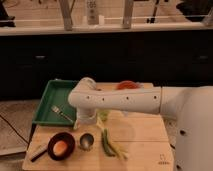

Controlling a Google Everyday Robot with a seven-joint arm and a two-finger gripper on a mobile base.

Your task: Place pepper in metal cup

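Observation:
The dark green pepper (106, 142) lies on the wooden table (145, 140), just right of the metal cup (86, 141). The small silver cup stands upright and I see nothing in it. My white arm (120, 100) reaches in from the right and bends down over the table's middle. My gripper (99, 120) hangs at the arm's end, just above the pepper's far tip and straight up from the cup in the picture. A paler yellow-green piece (118, 149) lies against the pepper's right side.
A black bowl with orange inside (61, 146) sits left of the cup, its handle pointing left. A green tray (52, 100) with a fork (61, 114) stands at the back left. A red object (127, 85) sits behind my arm.

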